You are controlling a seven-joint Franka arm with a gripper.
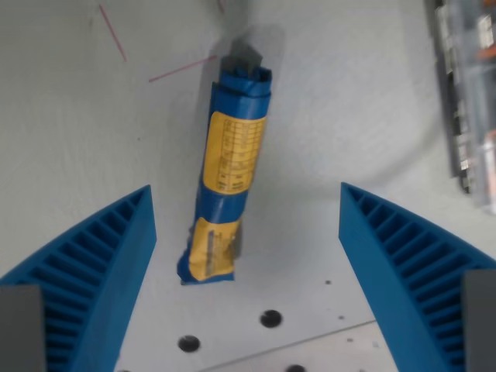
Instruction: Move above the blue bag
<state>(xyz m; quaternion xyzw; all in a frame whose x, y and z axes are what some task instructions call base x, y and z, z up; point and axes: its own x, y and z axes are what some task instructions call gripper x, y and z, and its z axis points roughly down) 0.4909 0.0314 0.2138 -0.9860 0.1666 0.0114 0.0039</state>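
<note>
1. Nearest the cam: gripper [246, 232], seen from the wrist. Two blue ribbed fingers, one at the wrist view's left [101, 271], the other at the wrist view's right [403, 263]. Both enter from the bottom corners and taper toward their tips.
2. Jaws stand wide apart w/ a broad gap between the tips. Nothing is held and neither finger touches anything.
3. Grey blocks at the very bottom corners, at the finger bases; can't tell more, they're cut by the frame.
4. Below the fingers: pale grey table [77, 116]. A few dark round holes [270, 318] sit in the surface near the bottom centre, w/ a faint seam line running by them.
5. Blue bag [231, 167] lies flat on the table, long and rolled/folded, running roughly bottom to top w/ a slight tilt toward the wrist view's right at its far end. Yellow label panels w/ small print on it; text too blurry to read.
6. Bag's near end sits in the gap between the fingertips, closer to the left finger, not touching it. Rest of the bag stretches away past the tips.
7. Further out: thin pink lines [112, 32] marked on the table, upper left, near the bag's far end.
8. Far right edge: a dark rack-like object [465, 93] w/ clear parts, blurred; can't tell what it is. Well apart from the bag.
</note>
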